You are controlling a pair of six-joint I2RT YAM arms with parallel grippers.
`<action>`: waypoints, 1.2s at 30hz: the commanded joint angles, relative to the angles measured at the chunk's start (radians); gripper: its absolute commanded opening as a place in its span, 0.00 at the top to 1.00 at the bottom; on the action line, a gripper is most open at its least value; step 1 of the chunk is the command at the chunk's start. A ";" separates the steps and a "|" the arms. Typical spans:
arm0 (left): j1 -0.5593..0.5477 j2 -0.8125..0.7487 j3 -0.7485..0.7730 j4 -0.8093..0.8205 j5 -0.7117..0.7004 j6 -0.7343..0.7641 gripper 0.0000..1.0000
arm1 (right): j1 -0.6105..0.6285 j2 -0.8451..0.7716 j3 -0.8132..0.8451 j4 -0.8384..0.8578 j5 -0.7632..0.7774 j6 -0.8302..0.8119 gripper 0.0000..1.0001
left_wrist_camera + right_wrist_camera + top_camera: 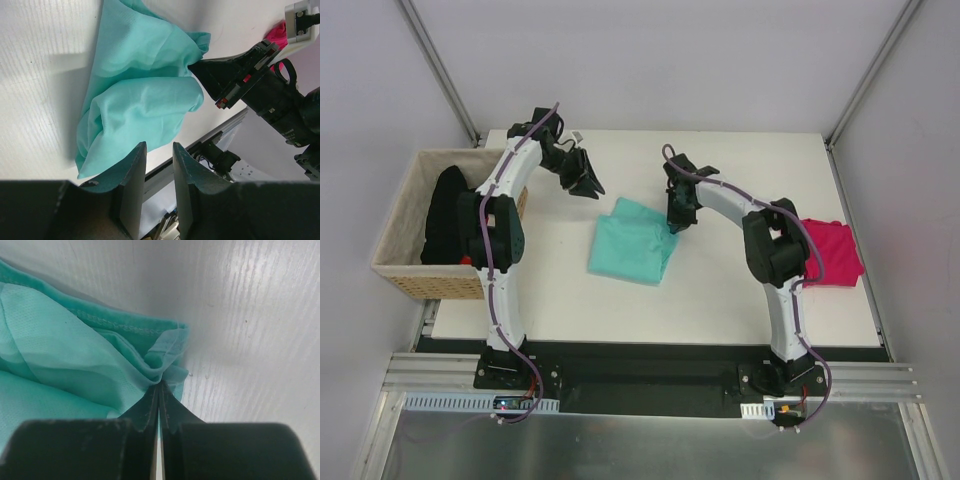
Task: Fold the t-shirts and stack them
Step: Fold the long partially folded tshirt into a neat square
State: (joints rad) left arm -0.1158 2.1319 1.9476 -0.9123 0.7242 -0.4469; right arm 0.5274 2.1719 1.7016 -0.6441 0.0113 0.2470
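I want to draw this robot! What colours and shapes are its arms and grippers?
The left arm and right arm are white tubes with chunky black joints. A thin purple cable runs along each. The left gripper and right gripper are black, each with two wedge-shaped fingers.

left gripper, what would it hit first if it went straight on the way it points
Probably the teal t-shirt, whose crumpled near edge lies right ahead of the left gripper; depth is unclear, so it might meet the table first.
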 commanded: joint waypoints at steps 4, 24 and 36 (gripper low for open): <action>0.018 0.008 0.036 0.006 0.006 0.050 0.73 | 0.002 -0.101 0.154 -0.140 0.139 -0.014 0.82; 0.033 0.151 0.115 0.006 0.057 0.062 0.73 | 0.017 0.061 0.432 -0.224 0.069 -0.041 0.70; 0.033 0.185 0.139 0.006 0.103 0.033 0.72 | 0.011 0.180 0.503 -0.218 -0.034 -0.055 0.67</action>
State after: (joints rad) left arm -0.0898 2.3455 2.0789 -0.8978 0.7868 -0.4084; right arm 0.5411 2.3314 2.1654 -0.8471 0.0391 0.2043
